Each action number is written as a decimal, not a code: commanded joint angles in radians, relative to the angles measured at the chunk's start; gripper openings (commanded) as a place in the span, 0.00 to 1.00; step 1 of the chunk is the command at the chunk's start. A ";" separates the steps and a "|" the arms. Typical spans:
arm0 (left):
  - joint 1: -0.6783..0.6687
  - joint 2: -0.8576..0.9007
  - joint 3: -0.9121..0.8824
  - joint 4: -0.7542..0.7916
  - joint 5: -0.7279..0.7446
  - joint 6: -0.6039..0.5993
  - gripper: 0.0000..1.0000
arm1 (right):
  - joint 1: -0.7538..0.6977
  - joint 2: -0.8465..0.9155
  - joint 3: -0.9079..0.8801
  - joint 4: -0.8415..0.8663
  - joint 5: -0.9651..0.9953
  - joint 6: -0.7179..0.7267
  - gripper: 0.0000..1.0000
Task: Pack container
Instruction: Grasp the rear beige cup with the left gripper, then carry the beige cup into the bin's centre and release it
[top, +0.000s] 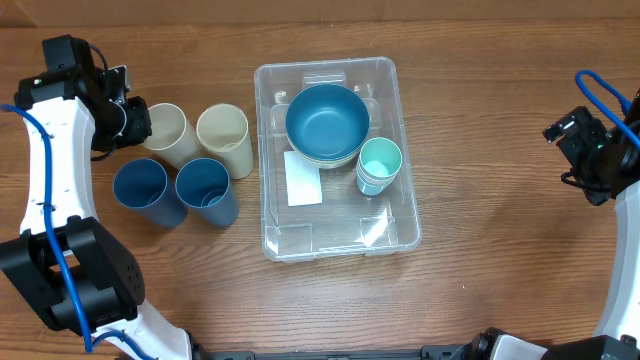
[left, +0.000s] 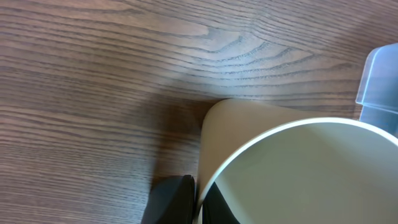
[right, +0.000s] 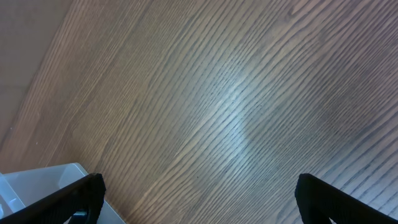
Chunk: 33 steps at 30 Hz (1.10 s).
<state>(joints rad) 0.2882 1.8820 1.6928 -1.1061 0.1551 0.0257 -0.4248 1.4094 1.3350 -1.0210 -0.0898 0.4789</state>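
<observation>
The cream cup (left: 298, 168) seems pinched by its wall in the left hand (left: 196, 204); so shallow a rim grip could let it swing and slip. The right hand (right: 199, 205) gapes empty, well apart from the container (top: 400, 215) on the desk (top: 480, 60).

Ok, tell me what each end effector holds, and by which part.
Left end effector grips the far-left cream cup by its rim wall, one finger inside, one outside. Right end effector holds nothing, open.
</observation>
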 joint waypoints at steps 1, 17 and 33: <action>0.000 0.011 -0.008 0.004 -0.010 -0.027 0.04 | -0.003 0.000 0.009 0.005 -0.002 0.009 1.00; -0.004 -0.033 0.611 -0.256 -0.048 -0.079 0.04 | -0.003 0.000 0.009 0.005 -0.002 0.009 1.00; -0.400 -0.033 0.993 -0.583 0.100 -0.048 0.04 | -0.003 0.000 0.009 0.004 -0.002 0.009 1.00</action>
<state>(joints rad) -0.0235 1.8645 2.6789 -1.6894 0.2256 -0.0273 -0.4248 1.4094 1.3350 -1.0210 -0.0898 0.4789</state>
